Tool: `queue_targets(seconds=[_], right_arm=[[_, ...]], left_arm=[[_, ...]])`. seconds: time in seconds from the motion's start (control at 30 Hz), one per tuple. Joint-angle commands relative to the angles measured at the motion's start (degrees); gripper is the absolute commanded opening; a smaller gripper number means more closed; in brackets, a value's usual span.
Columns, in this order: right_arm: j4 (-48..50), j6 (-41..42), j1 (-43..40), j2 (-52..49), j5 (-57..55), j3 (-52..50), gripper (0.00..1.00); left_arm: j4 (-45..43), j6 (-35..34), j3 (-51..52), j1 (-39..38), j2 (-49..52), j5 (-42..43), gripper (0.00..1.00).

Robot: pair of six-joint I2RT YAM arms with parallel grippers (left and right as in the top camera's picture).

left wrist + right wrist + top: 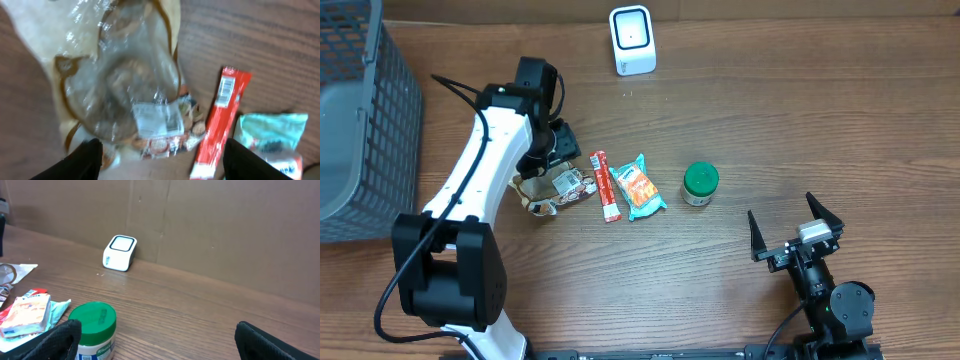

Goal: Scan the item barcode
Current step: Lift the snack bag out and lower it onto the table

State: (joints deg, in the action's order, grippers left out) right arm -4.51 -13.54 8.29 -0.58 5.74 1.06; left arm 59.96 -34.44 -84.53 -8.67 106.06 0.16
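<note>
Noted on worktop (800,110) with left hand (162,149) released over clear snack bag (120,75), right hand (782,212) released and empty, red stick packet (606,185) and teal pouch (640,188) lying between bag and green-lidded jar (700,183).

Left arm (480,160): reaches far forward, wrist bent down.
Left end effector (558,158): points down, fingers (85,157) apart, holding nothing.
Right arm (830,300): tucked in close.
Right end effector (790,228): fingers spread wide, empty.
</note>
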Motion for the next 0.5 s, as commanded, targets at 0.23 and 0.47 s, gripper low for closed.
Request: queue_targets(seconds=[0.23, 0.47], right_arm=[[0.24, -0.02, 0.0, 0.42, -0.09, -0.61, 1.0], [0.24, -0.02, -0.02, 0.42, -0.09, -0.61, 1.0]], left_arm=[[-4.5, 5.6, 11.41, -0.63, -0.74, -4.66, 0.66], [1.46, 15.5, 11.72, -0.61, -0.74, -17.55, 0.71]])
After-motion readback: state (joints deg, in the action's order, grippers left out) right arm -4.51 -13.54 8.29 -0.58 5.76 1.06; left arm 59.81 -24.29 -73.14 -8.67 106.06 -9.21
